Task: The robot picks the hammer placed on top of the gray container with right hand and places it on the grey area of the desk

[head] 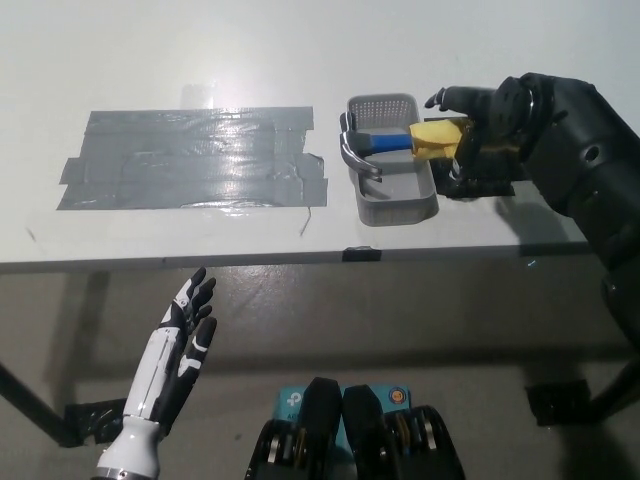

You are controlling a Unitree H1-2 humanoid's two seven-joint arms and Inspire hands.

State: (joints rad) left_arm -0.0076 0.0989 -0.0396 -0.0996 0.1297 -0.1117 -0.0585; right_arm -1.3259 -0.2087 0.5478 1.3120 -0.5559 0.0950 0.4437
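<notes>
We see the hammer (385, 142) lying across the gray container (392, 187) on the white tabletop (200, 60), not yet lifted. Our black right hand (470, 140) has its fingers (440, 98) around the yellow grip; we cannot tell if they clamp it. The grey area (190, 160) lies well apart to the left, and our white left hand (178, 365) rests open in front of the table's near edge.

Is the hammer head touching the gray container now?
Touching. In the head view the hammer lies across the gray container, its metal head resting on the left rim with no gap.
</notes>
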